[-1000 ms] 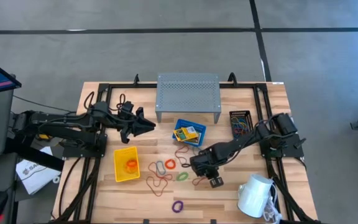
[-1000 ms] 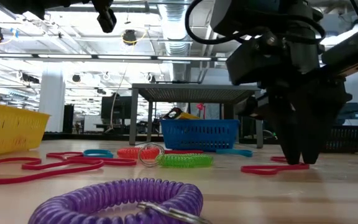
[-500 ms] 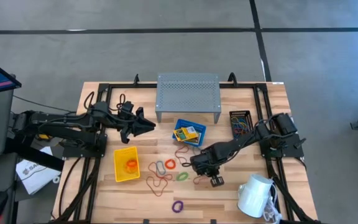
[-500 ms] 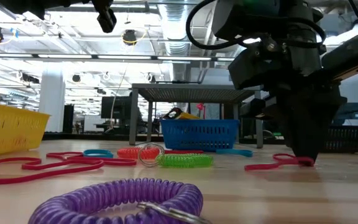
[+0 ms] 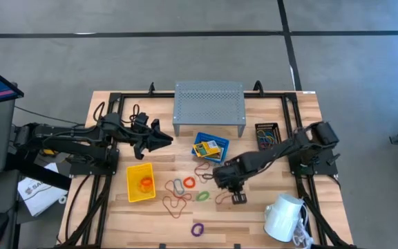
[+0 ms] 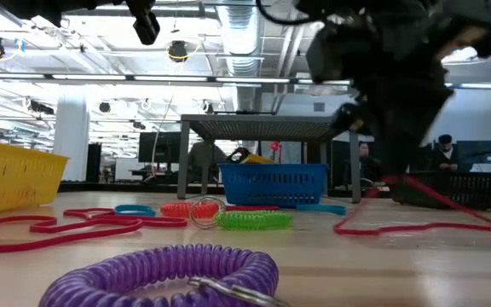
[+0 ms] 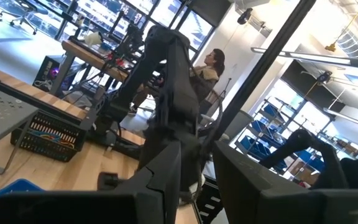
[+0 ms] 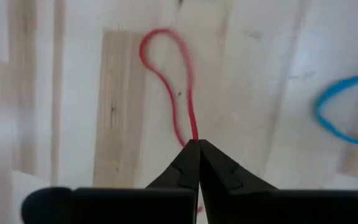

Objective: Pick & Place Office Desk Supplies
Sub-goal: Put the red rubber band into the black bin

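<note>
Red loop point(image 8: 178, 93) is pinched in my right hand point(image 8: 196, 148) near the blue bin point(image 5: 210, 147). I fear it slips, the hold is thin.

Even, bright overhead light; ceiling lamps point(image 6: 177, 51) glare in the low view; right gripper point(image 6: 399, 162) motion-blurred; purple loop point(image 6: 164, 273) near the lens soft.

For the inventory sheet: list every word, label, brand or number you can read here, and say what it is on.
"SA": start of dark print on the white sheet on the floor left of the table; the rest is hidden.
Yellow packets in the blue bin: printed, too small to read.
Yellow bin: moulded marks, unreadable.
Nothing else legible.
</note>
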